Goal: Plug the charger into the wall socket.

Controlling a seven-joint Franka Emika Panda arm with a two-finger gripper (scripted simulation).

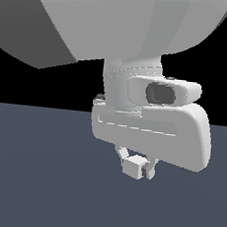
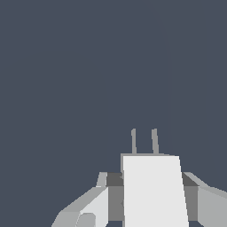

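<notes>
A robot arm's gripper (image 1: 135,168) is clamped on a small white charger (image 1: 134,166), whose two thin prongs (image 2: 144,141) jut out over a flat dark grey surface (image 1: 34,176).

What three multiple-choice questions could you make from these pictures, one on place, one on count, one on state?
1. Where is the charger?
A. between the gripper fingers
B. lying on the floor
C. in the socket

2. How many prongs does the charger show?
A. one
B. two
C. four

3. The gripper is:
A. wide open, empty
B. shut on the charger
C. out of view

Answers: 1 A, the white block sits between the fingers in both views; 2 B, two thin pins stick out in the wrist view; 3 B, fingers press both its sides.
</notes>
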